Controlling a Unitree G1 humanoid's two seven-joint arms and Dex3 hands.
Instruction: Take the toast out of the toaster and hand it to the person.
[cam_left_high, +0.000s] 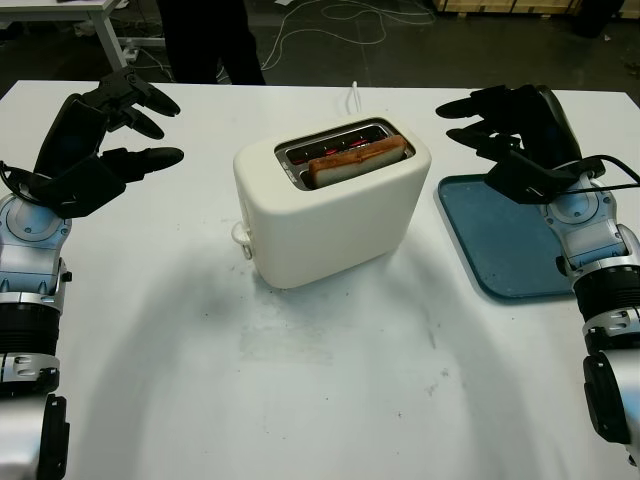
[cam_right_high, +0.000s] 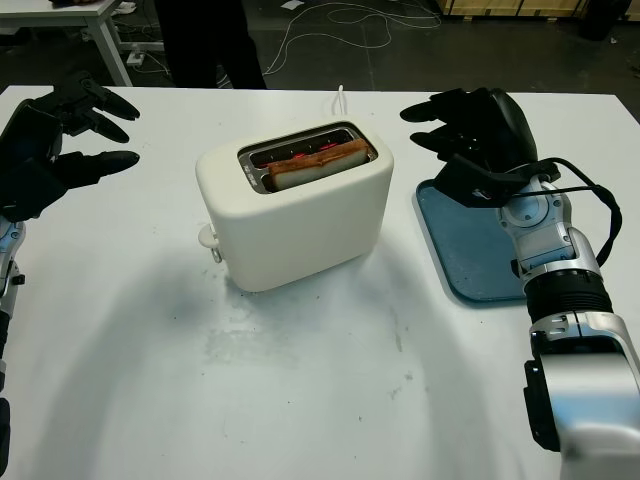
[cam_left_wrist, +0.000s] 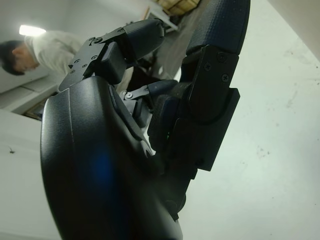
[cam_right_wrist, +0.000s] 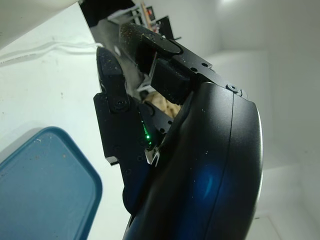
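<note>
A cream two-slot toaster (cam_left_high: 330, 205) stands mid-table with a browned slice of toast (cam_left_high: 357, 159) sticking up from its nearer slot. My left hand (cam_left_high: 140, 125) hovers open above the table at the far left, well clear of the toaster. Open as well, my right hand (cam_left_high: 478, 122) hangs over the far corner of a blue tray (cam_left_high: 500, 245), to the right of the toaster. A person in dark trousers (cam_left_high: 220, 40) stands behind the table's far edge.
The blue tray lies flat on the right side of the white table (cam_left_high: 330, 380). A white cord (cam_left_high: 353, 95) runs from the toaster toward the far edge. Cables lie on the dark floor (cam_left_high: 330, 30) beyond.
</note>
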